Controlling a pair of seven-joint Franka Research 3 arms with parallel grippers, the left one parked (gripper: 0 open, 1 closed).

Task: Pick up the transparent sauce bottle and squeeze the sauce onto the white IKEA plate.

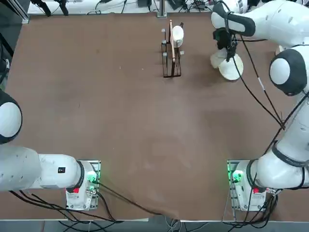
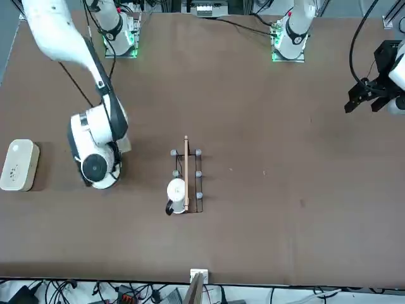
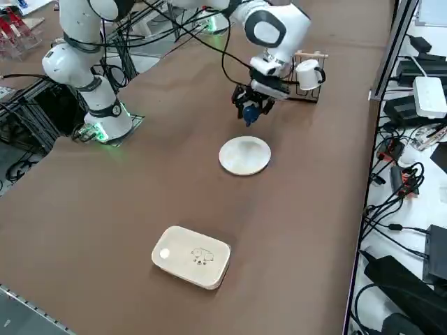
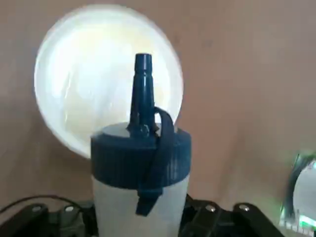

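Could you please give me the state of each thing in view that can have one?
Sauce bottle: held in the right hand, nozzle uncapped.
Right hand: shut on the bottle, above the table.
White plate: lying flat on the table.
Cream-white box: resting on the table.
Mug: on the rack.

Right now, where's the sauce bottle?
In the right wrist view, the sauce bottle is gripped between the right gripper's fingers, its blue nozzle over the white plate.
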